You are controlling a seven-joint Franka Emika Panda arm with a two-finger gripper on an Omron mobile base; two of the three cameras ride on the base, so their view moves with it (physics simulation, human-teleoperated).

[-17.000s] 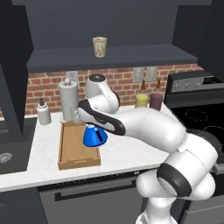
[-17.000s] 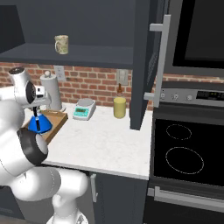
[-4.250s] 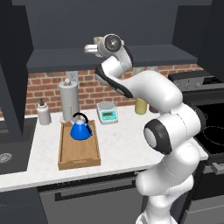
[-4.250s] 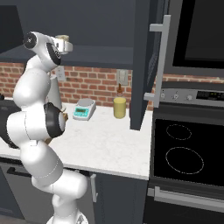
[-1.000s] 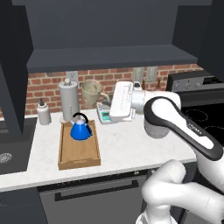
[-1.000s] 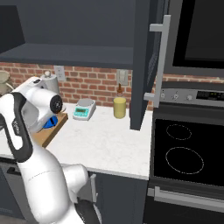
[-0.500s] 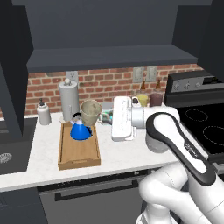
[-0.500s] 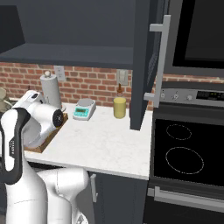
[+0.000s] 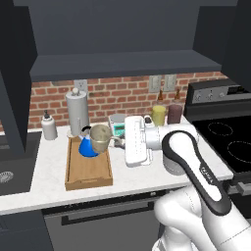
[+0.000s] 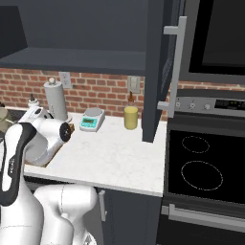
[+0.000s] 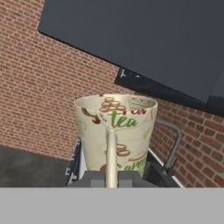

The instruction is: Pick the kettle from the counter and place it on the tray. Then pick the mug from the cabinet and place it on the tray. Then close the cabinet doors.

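While the gripper (image 9: 115,142) is clamped on the handle of the mug (image 9: 100,138), it holds the mug upright well above the tray (image 9: 88,170). Behind the mug, the kettle (image 9: 88,146) sits on the tray's far end, before the brick wall (image 9: 122,93).

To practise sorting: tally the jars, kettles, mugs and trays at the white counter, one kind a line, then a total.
Jars: 2, a squat yellow jar and a dark-red jar
Kettles: 1, a bright-blue cone-shaped kettle
Mugs: 1, a beige speckled ceramic mug
Trays: 1, a light-brown wooden tray
Total: 5
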